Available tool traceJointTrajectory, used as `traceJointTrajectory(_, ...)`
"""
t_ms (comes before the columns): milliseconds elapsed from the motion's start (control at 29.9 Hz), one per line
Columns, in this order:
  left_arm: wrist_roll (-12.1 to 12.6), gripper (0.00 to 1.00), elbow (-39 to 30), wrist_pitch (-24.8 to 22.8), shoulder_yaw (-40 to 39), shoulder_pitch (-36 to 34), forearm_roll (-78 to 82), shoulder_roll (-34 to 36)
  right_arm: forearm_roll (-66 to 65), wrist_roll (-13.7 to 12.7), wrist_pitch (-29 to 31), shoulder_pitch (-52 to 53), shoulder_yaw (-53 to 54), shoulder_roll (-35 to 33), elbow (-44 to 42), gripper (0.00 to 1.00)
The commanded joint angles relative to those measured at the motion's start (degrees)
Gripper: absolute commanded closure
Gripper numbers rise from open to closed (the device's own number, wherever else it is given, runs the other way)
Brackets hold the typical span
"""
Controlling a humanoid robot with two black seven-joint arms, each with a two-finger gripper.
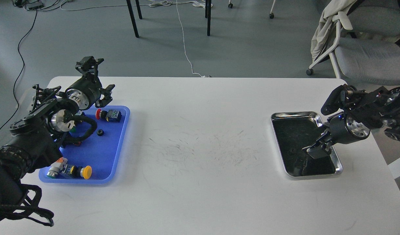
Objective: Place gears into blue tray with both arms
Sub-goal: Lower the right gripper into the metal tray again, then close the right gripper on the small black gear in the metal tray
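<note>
Though tiny, gear (100,132) black, toothed.

An office-like lab: white worktable (200,195), grey floor, wheeled chair (360,42), trailing cables (185,45).

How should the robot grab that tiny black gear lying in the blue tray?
Best from straight above, one finger on each side of the toothed rim. The gear seems to lie flat on the blue tray, so only its thin edge offers a hold. Bare tray floor shows around it, which should leave room for the fingers. The left gripper is the closer one.
</note>
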Motion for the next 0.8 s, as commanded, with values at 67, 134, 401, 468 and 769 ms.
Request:
traceJointTrajectory(67, -0.15, 0.02, -0.01, -0.31, 0.00, 0.00, 0.00, 0.26, -0.12, -0.01, 0.00, -0.37, -0.24, 3.16, -0.83, 0.13)
traceJointTrajectory(134, -0.23, 0.02, -0.01, -0.32, 0.00, 0.00, 0.00, 0.35, -0.03, -0.01, -0.09, -0.37, -1.65, 4.21, -2.06, 0.13)
traceJointTrajectory(401, -0.32, 0.02, -0.01, -0.49, -0.09, 0.09, -0.09, 0.88, 0.06, -0.01, -0.09, -1.16, -2.44, 5.89, -4.61, 0.15)
traceJointTrajectory(468, -0.32, 0.02, -0.01, -0.58, -0.09, 0.09, -0.09, 0.97, 0.14, -0.01, -0.09, -1.51, -2.36, 6.59, -4.79, 0.15)
traceJointTrajectory(769, -0.41, 0.02, -0.01, -0.49, -0.09, 0.09, -0.09, 1.05, 0.06, -0.01, 0.00, -1.51, -3.67, 10.37, -4.97, 0.15)
